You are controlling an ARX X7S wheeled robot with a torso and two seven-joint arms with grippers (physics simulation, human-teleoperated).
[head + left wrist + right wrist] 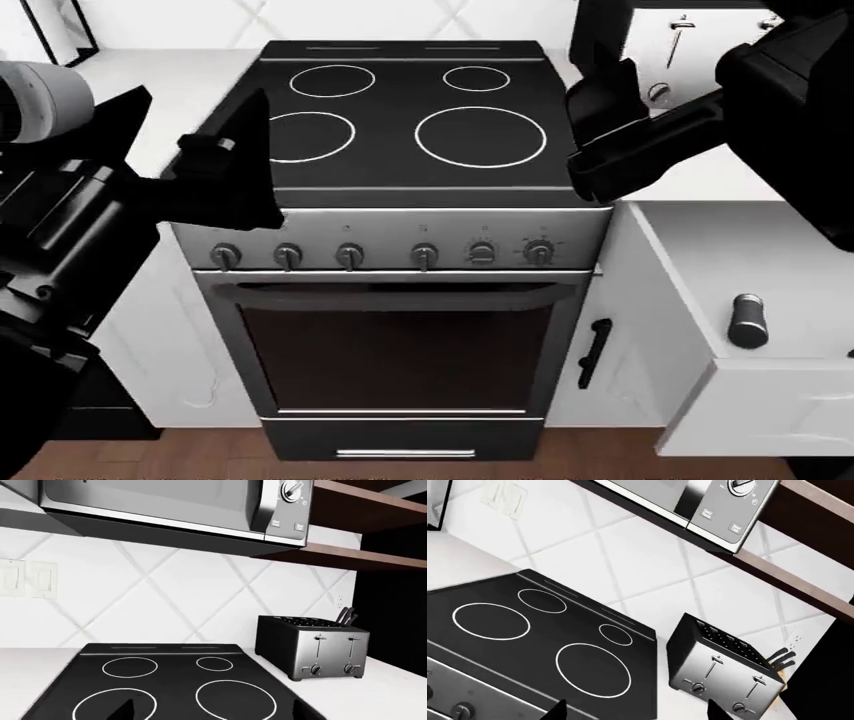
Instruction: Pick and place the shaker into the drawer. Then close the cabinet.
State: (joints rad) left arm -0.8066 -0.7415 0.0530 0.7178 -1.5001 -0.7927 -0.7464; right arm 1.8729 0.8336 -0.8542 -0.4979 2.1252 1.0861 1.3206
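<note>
- Left gripper [240, 165] is hovering over the front-left corner of the stove cooktop [400, 120], fingers spread, nothing between them.
- Right gripper [598, 130] is hanging above the cooktop's right edge, fingers parted and empty. The toaster [674, 45] is sitting just behind them.
- Shaker [747, 320] is lying inside the open drawer [787, 400], well below and outboard of the right fingers, dark cylinder with a rounded grey cap. Not touching either gripper.
- Drawer is sticking out from the white cabinet run right of the oven; its front edge is projecting past the oven door [400, 345].
- A black cabinet handle [594, 352] is sitting between the oven and the drawer box, close to the drawer's inner wall.
- Control knobs [350, 256] are lining the steel panel directly under the left fingers.
- Overhead: microwave [173, 505] and a dark wood shelf [347, 557] are capping the room above the cooktop.
- Knife block handles [779, 658] are poking up behind the toaster, against the diamond-tiled white backsplash [187, 590].
- Surfaces: glossy black glass cooktop with white burner rings, brushed-metal toaster, smooth white counter [160, 80] on both sides.
- Open room: counter left of the stove is free beyond the left fingers.
</note>
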